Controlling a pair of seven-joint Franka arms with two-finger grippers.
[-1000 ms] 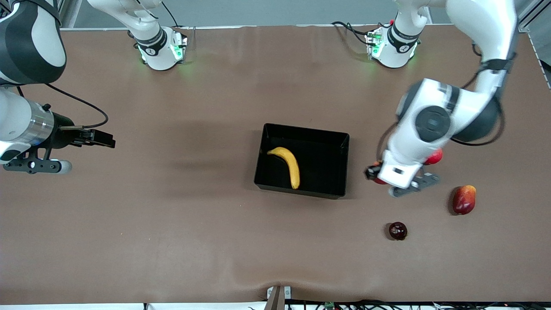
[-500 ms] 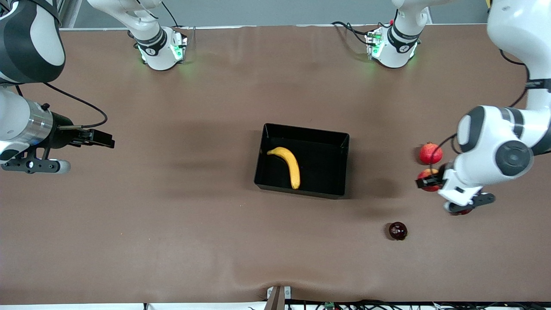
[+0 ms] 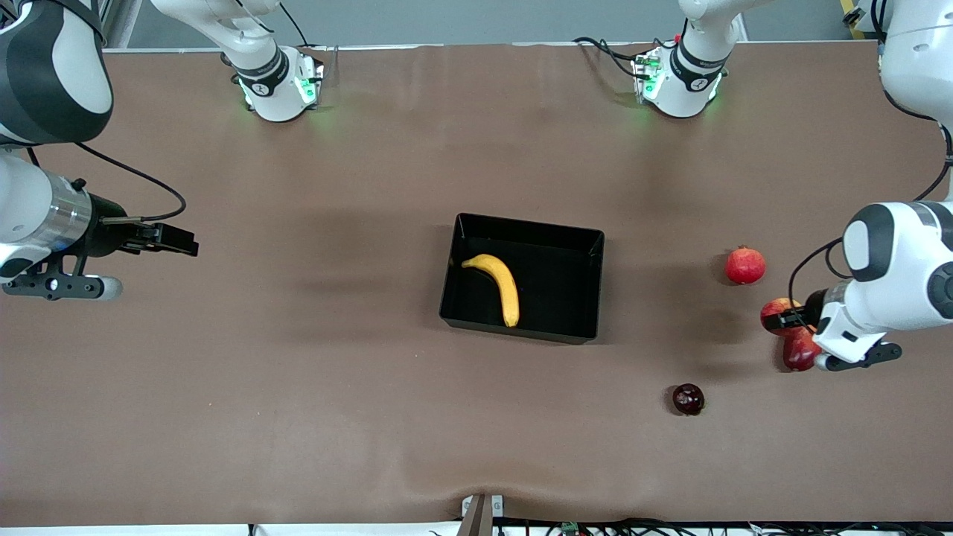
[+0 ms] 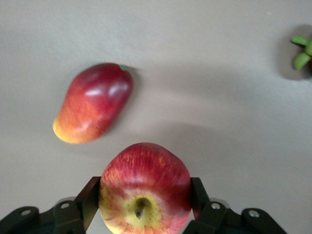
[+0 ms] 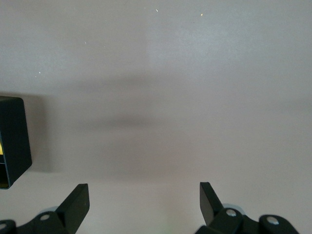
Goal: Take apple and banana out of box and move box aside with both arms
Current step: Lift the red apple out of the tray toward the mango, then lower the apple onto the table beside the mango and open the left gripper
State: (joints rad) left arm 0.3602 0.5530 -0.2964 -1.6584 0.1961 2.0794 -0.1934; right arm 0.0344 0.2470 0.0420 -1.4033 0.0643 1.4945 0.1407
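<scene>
Gripping the apple (image 4: 145,187), the left gripper (image 4: 146,202) hangs over the mango (image 4: 92,102); right gripper (image 5: 144,204) waits wide open.

Both arms (image 3: 893,275) have glossy white shells with black-grey joint caps. Black cables run along the wrists. Each base (image 3: 279,82) carries a black ring and green lights. The grippers (image 5: 144,204) are dark, with flat black fingers (image 5: 75,202) and screws in the mounts.
</scene>
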